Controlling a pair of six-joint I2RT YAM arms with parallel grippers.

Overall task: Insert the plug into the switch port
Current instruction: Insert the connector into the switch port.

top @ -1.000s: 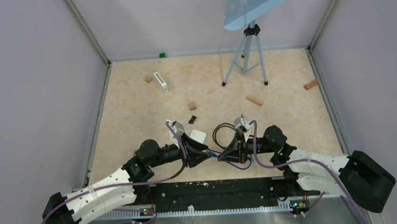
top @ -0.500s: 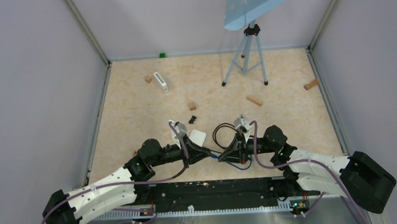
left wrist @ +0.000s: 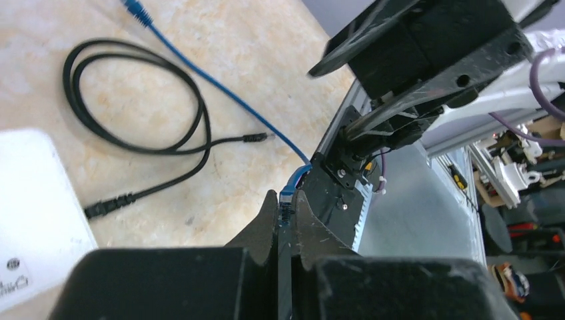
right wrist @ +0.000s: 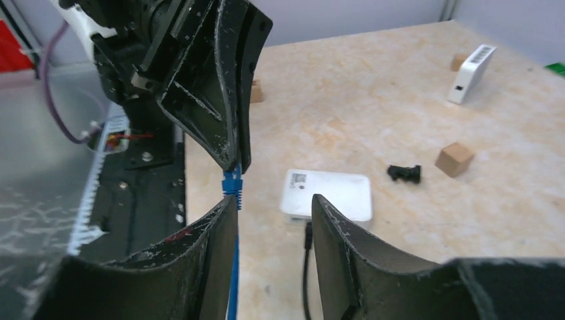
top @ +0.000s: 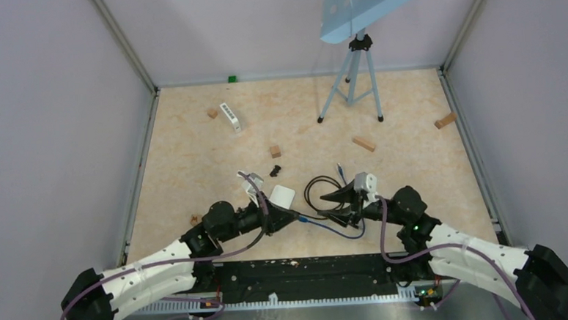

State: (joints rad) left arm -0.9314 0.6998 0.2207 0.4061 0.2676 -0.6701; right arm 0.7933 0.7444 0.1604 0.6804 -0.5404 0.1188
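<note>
Hardly any readable writing here. On the flat white box [left wrist: 36, 200], at the left edge of the left wrist view, a small round mark and under it a few grey letters, cut by the frame and too blurred to spell out. On the same box in the right wrist view, a small dark printed patch near one corner, not legible. On the narrow white device [right wrist: 472, 65] far behind, only dark marks, ports or print, impossible to tell. Nothing legible from above.

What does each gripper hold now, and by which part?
The left gripper is shut on the blue cable, pinching it right at its plug. The right gripper stands open and grips nothing.
</note>
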